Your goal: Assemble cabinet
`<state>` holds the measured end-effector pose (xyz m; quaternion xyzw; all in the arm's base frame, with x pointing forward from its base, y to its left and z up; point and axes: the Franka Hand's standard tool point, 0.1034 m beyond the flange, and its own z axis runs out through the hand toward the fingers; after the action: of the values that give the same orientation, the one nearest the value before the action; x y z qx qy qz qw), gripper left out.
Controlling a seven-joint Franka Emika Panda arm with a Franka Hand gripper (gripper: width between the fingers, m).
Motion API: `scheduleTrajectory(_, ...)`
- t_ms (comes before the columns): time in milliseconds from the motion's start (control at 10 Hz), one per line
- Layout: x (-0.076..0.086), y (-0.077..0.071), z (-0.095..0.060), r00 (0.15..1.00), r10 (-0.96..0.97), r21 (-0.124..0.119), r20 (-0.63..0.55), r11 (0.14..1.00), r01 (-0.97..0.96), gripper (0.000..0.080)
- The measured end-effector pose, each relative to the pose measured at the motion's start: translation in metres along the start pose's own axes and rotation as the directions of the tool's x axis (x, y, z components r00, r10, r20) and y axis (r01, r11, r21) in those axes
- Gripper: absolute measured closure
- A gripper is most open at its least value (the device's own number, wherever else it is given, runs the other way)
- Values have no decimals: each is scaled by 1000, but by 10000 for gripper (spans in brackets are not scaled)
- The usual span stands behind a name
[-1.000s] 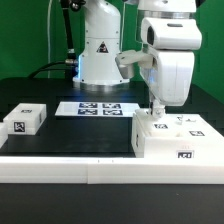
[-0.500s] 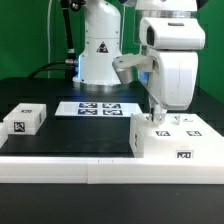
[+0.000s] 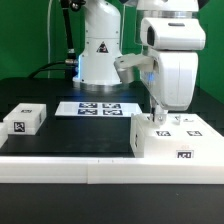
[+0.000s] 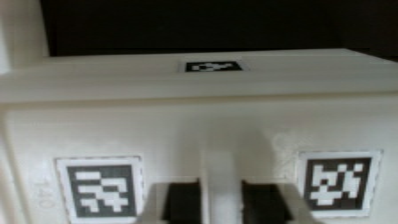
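The cabinet (image 3: pixel 176 142), a large white box with black-and-white tags, stands at the exterior view's right on the black table. My gripper (image 3: pixel 154 116) points straight down onto its top near the left edge. In the wrist view the cabinet (image 4: pixel 178 110) fills the picture, with a tag on each side of my gripper (image 4: pixel 217 205). The two dark fingers (image 4: pixel 178 205) press a thin white upright ridge of the cabinet between them. The ridge's lower end is hidden.
A small white tagged block (image 3: pixel 25 120) lies at the exterior view's left. The marker board (image 3: pixel 95 108) lies flat at the back middle, before the robot's base (image 3: pixel 100 50). A white ledge (image 3: pixel 60 165) runs along the table's front.
My gripper and the cabinet have shifted slightly since one second ago. Almost nothing has moved in the last half second.
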<state>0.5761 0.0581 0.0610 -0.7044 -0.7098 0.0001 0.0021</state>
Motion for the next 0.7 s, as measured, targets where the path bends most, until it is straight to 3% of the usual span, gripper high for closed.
scheduleTrajectory(100,0,0,0,1000,0,0,0,1000,0,549)
scheduleTrajectory(200,0,0,0,1000,0,0,0,1000,0,549)
scheduleTrajectory(400,0,0,0,1000,0,0,0,1000,0,232)
scheduleTrajectory(500,0,0,0,1000,0,1,0,1000,0,232)
scheduleTrajectory(600,0,0,0,1000,0,1,0,1000,0,64)
scheduleTrajectory(700,0,0,0,1000,0,1,0,1000,0,20)
